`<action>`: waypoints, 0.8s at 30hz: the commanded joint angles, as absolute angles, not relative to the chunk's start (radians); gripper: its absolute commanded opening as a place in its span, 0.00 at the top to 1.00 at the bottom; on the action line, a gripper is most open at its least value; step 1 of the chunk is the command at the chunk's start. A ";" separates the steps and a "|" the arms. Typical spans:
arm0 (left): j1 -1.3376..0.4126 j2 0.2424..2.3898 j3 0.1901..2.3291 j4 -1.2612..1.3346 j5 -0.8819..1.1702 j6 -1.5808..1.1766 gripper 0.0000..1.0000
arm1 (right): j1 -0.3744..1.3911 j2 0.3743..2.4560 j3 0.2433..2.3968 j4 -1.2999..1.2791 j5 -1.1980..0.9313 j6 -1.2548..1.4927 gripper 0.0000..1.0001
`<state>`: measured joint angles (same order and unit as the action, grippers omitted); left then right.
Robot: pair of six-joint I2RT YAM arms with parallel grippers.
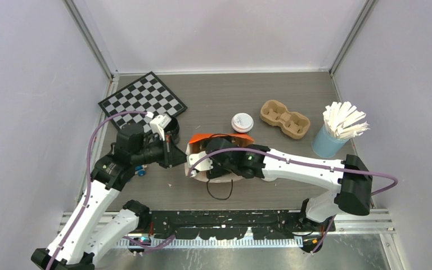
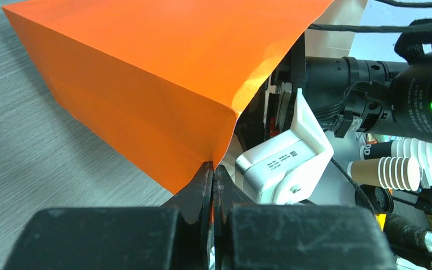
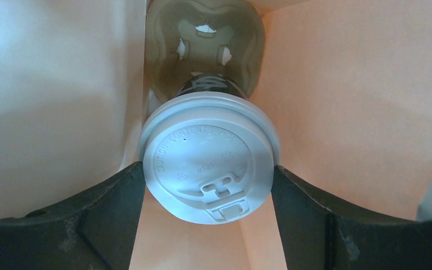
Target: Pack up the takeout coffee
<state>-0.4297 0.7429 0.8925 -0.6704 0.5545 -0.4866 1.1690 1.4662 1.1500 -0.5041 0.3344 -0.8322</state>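
- Near left, see the left gripper (image 2: 212,169): jaws pressed together on a folded edge of the orange paper bag (image 2: 146,84), which rests on the grey wood-grain table (image 2: 22,169).
- Find the right gripper (image 3: 208,170) reaching inside that bag, fingers (image 3: 107,214) spread wide and touching both sides of a round white plastic sip lid.
- Locate the takeout coffee (image 3: 208,160), a dark cup under that lid, inside the bag. Past it, deeper in, note a moulded brown pulp carrier (image 3: 202,50).
- Just behind the bag: a second round white lid (image 1: 242,122); cannot tell whether on a cup.
- Further right: a tan pulp cup tray (image 1: 284,118), then a blue cup of white sticks (image 1: 337,132).
- Far left: a black-and-white chequered board (image 1: 143,101).
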 commanded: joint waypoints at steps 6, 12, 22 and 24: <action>-0.425 0.712 0.881 -0.659 0.608 -0.426 1.00 | 1.167 1.386 1.212 -0.630 0.278 -0.844 0.29; -0.425 0.714 0.886 -0.657 0.607 -0.420 1.00 | 1.167 1.381 1.234 -0.662 0.201 -0.813 0.29; -0.425 0.730 0.900 -0.656 0.613 -0.448 1.00 | 1.165 1.453 1.210 -0.650 0.202 -0.888 0.27; -0.425 0.731 0.899 -0.654 0.617 -0.455 1.00 | 1.165 1.465 1.205 -0.631 0.210 -0.901 0.27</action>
<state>-0.4297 0.7315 0.8818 -0.6708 0.5850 -0.4408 1.1683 1.4384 1.1900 -0.6590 0.2066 -0.8597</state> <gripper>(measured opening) 0.007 0.813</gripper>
